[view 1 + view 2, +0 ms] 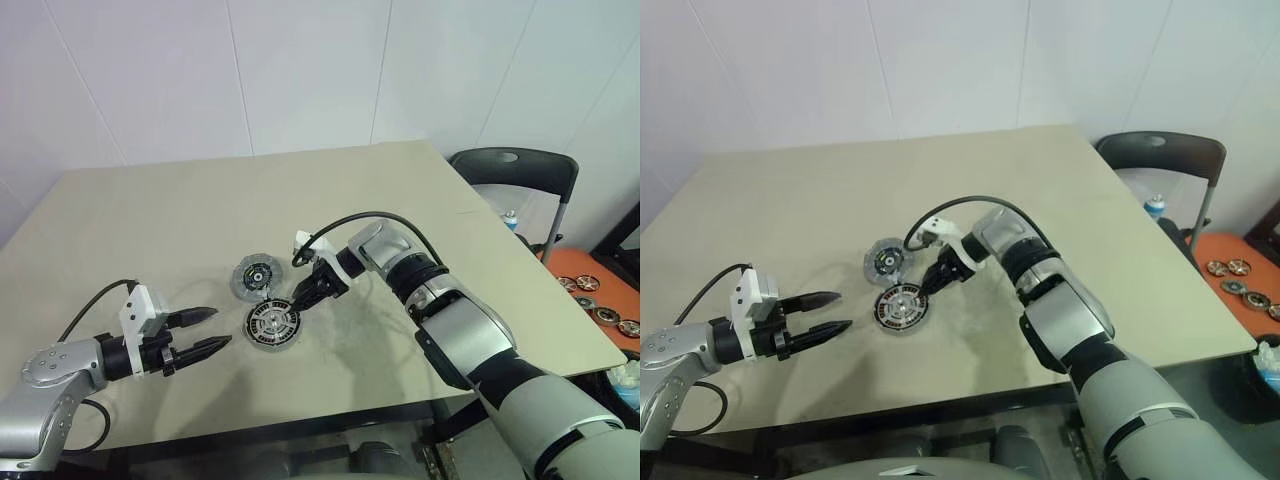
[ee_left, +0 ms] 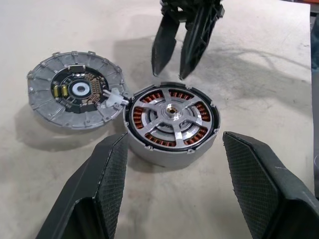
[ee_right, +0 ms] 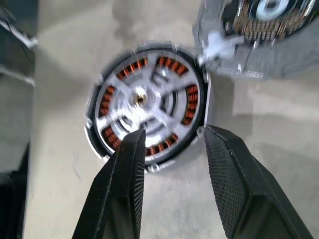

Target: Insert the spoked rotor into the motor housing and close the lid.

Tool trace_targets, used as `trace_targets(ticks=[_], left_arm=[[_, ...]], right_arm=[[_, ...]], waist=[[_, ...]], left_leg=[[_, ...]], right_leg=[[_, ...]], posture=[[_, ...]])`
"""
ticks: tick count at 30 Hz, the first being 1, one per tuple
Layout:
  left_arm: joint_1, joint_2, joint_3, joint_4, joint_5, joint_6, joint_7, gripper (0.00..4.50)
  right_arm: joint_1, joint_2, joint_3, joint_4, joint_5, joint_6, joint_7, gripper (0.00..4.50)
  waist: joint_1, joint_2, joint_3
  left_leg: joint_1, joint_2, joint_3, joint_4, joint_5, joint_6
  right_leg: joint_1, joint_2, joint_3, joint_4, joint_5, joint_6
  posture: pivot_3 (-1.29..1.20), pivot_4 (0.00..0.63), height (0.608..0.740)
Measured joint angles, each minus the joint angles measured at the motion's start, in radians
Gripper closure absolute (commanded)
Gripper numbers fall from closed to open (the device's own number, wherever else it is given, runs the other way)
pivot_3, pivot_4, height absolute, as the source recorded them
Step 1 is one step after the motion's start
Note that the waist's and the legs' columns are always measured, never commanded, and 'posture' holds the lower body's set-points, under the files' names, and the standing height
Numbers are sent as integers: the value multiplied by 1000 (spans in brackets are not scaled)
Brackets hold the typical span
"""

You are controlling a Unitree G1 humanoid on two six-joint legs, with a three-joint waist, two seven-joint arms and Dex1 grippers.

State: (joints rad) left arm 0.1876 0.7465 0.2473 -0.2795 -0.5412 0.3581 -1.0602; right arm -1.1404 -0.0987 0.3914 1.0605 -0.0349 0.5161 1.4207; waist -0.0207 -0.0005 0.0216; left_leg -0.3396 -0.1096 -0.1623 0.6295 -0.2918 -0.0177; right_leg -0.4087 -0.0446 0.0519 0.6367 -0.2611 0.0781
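Observation:
The motor housing [image 2: 164, 155] stands on the table with copper windings showing between the spokes of the spoked rotor [image 2: 172, 112], which sits inside it. The lid [image 2: 75, 89], a flat silver-grey disc with a dark centre, lies touching the housing's side, beyond it from me [image 1: 254, 276]. My right gripper [image 1: 300, 302] hangs open just over the housing's far rim, nothing between its fingers [image 3: 127, 164]. My left gripper [image 1: 222, 327] is open, level with the housing and a short way to its left.
The table's [image 1: 150, 210] front edge runs close behind my left arm. A dark chair [image 1: 520, 170] stands off the table's right side, with an orange tray [image 1: 590, 290] of round parts on the floor beside it.

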Motion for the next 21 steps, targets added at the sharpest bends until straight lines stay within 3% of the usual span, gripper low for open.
trace_targets(ticks=[8,14,17,21], left_arm=[[-6,-5,-2,-1,0,5,9,1310],[-9,-5,0,-1,-4,6,20,1310],[-9,-5,2,0,-7,7,20,1310],[-24,-5,1,6,-7,6,19,1310]], right_arm=[[1,-4,-111,-78,56,11,-44,2567],[102,-25,-111,-434,130,102,11,4363],[179,-37,-39,-506,134,140,20,4478],[214,-23,34,-456,95,122,-34,4478]], waist=[[1,-1,0],[4,-2,-1],[7,-1,-1],[4,-2,-1]], left_leg=[[0,0,0,0,0,0],[0,0,0,0,-1,-1],[0,0,1,1,-1,-1],[1,0,1,2,0,-1]], right_leg=[[0,0,0,0,0,0],[0,0,0,0,0,0],[1,0,0,0,0,0],[1,0,0,2,0,0]], posture=[[0,0,740],[0,0,740],[0,0,740],[0,0,740]])
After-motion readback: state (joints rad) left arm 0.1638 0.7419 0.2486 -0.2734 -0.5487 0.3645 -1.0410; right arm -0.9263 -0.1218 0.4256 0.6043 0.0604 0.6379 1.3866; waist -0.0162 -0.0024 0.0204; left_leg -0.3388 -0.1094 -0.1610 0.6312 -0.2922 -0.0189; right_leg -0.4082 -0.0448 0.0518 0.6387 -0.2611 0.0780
